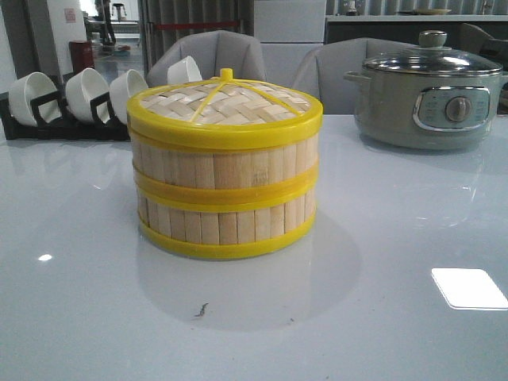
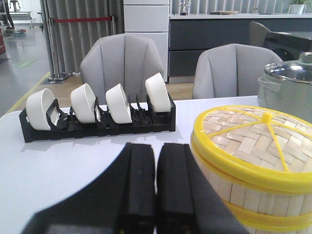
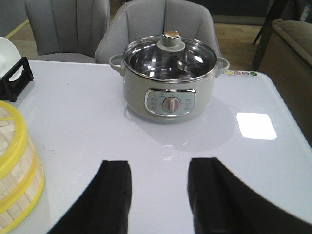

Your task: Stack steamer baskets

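Two steamer baskets stand one on top of the other in the middle of the table: the upper basket (image 1: 225,165) rests on the lower basket (image 1: 226,225). A woven bamboo lid (image 1: 225,105) with a yellow rim covers the upper one. The stack also shows in the left wrist view (image 2: 253,195) and at the edge of the right wrist view (image 3: 14,180). My left gripper (image 2: 157,148) is shut with nothing in it, held back from the stack. My right gripper (image 3: 158,168) is open and empty over bare table. Neither gripper appears in the front view.
A grey-green electric pot (image 1: 429,99) with a glass lid stands at the back right. A black rack (image 1: 55,119) holding several white bowls sits at the back left. Grey chairs (image 1: 210,55) stand behind the table.
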`<action>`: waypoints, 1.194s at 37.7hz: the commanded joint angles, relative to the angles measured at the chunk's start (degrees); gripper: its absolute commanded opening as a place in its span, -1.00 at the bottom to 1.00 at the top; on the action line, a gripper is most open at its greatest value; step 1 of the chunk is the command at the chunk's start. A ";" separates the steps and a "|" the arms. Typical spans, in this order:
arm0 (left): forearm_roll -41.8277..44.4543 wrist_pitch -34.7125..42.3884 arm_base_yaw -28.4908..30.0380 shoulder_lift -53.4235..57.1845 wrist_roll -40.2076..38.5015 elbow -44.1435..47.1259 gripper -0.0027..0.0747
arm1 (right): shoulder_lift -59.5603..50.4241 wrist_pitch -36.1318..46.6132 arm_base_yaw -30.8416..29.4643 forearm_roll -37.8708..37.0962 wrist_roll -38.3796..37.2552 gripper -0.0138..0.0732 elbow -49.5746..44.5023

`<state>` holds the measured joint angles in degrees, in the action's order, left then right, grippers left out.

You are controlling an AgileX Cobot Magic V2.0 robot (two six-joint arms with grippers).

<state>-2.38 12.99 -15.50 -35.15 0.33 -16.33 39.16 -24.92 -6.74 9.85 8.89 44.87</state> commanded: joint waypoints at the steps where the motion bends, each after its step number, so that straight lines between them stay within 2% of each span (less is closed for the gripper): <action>1: -0.17 5.30 0.08 -0.32 0.15 -1.67 -0.68 | -7.40 5.56 -0.48 -0.12 0.23 0.22 -4.25; 6: -0.17 5.30 0.08 -0.32 0.15 -1.67 -0.68 | -15.77 4.14 -2.77 -0.12 0.23 0.22 -11.25; 11: -0.17 5.30 0.08 -0.32 0.15 -1.67 -0.68 | -19.56 4.04 -3.80 -0.12 0.23 0.22 -17.07; 20: -0.17 5.30 0.08 -0.32 0.15 -1.67 -0.68 | -21.28 10.73 -3.80 -0.12 0.23 0.21 -25.90; 23: -0.17 5.30 0.08 -0.32 0.15 -1.67 -0.68 | -21.28 12.47 -3.80 -0.12 0.23 0.07 -27.54; 28: -0.17 5.30 0.08 -0.32 0.15 -1.67 -0.68 | -21.28 12.92 -3.80 -0.12 0.23 -0.54 -28.06; 29: -0.17 5.30 0.08 -0.32 0.15 -1.67 -0.68 | -21.28 13.03 -3.80 -0.05 0.18 -0.59 -28.06; 31: -0.17 5.30 0.08 -0.32 0.15 -1.67 -0.68 | -21.28 13.04 -3.80 -0.05 0.18 -0.51 -28.06; 45: -0.17 5.30 0.08 -0.32 0.15 -1.67 -0.68 | -21.22 10.54 -3.53 0.01 0.18 -0.51 -28.06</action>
<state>-2.38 12.99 -15.50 -35.15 0.33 -16.22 17.73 -18.37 -10.24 9.85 8.89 15.19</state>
